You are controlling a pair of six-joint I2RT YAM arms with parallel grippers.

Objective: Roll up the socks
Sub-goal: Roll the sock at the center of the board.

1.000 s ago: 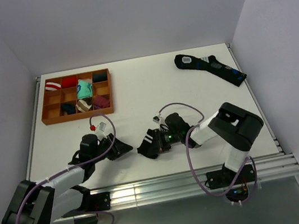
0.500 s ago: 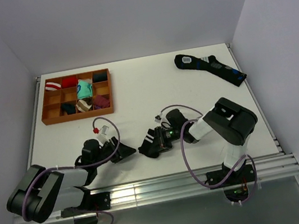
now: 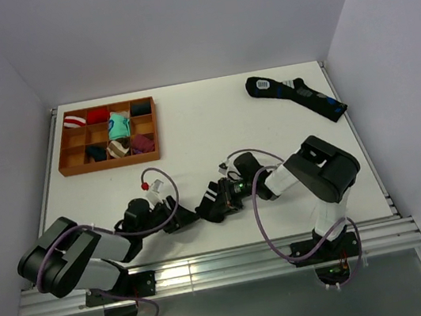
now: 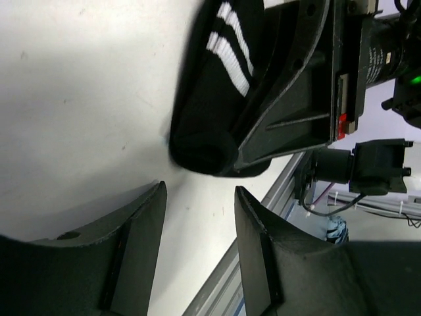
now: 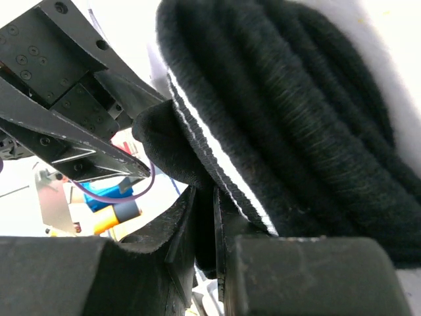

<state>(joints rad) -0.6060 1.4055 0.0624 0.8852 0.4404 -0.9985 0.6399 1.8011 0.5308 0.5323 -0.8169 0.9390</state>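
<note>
Left fingers (image 4: 135,247) now nearer sock (image 4: 205,108)

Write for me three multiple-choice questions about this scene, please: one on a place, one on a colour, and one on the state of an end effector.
1. Where on the white table does the brown wooden compartment tray stand?
A. far left corner
B. far right corner
C. near edge, between the arms

2. What colour are the stripes on the black knitted sock gripped by the right end effector?
A. red
B. white
C. yellow

3. How is the left end effector?
A. open, with nothing between its fingers
B. shut on the sock
C. shut on the tray

Key:
1 A, since the top view shows the tray at the far left.
2 B, since both wrist views show white bands on the black knit.
3 A, since the left wrist view shows bare table between the spread fingers, with the sock beyond them.
</note>
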